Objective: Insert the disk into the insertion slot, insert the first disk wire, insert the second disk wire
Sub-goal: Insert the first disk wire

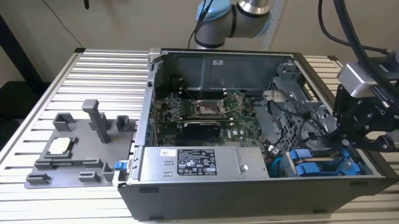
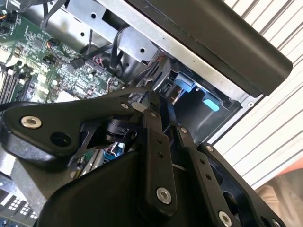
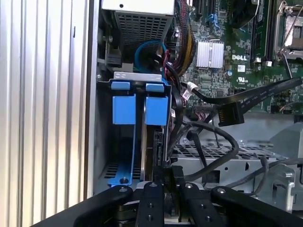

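At the drive bay in the corner of the open case [image 1: 249, 198], on the exterior view's right, the gripper [image 1: 341, 140] hangs low over the blue carriers. In the first wrist view the disk [image 3: 156, 111] stands on edge in the bay, its blue carrier end just beside the other carrier [image 3: 124, 109], which looks like a bare frame with no drive in it. The two blue ends sit level with each other under the bay's metal lip, so the disk seems to be most or all of the way into its slot; whether it has clicked home cannot be told.

The gripper [image 3: 166, 174] is at the disk's opposite end, its fingers [image 3: 160, 182] drawn narrow and, as far as can be seen, pinched on the connector end of a dark cable. In the second wrist view the gripper [image 2: 154, 101] shows the same close set, pointing down into the bay.

By this reading, the first step is at or near its end and the disk is already let go. Neither wire step looks done. A black flat connector [image 3: 230, 113] on a flat cable lies loose beside the bay, over the motherboard [image 3: 246, 61], plugged into nothing. Other dark cables [image 3: 213, 142] loop near the disk's rear, touching no socket that shows. Which of these serve as the first and second disk wires cannot be told.
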{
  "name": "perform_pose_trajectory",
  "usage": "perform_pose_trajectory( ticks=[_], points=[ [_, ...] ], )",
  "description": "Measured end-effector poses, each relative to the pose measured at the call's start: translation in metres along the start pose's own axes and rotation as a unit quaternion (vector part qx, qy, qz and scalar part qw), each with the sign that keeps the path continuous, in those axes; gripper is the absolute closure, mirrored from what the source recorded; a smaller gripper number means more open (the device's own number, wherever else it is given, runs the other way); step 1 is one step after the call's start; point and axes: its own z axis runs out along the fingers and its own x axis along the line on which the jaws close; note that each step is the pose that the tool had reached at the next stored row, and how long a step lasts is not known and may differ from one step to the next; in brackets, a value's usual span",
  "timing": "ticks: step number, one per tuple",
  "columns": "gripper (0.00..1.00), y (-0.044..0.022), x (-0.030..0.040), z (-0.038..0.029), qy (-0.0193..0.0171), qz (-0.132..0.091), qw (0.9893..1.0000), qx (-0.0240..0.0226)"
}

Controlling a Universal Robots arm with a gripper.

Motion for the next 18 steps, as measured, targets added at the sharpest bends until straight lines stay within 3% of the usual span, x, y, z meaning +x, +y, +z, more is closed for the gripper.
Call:
perform_pose_trajectory(
  ticks=[18],
  points=[
    [0.81, -0.0004, 0.0039, 0.0065, -0.0008, 0.01, 0.9999, 0.0009]
  ],
)
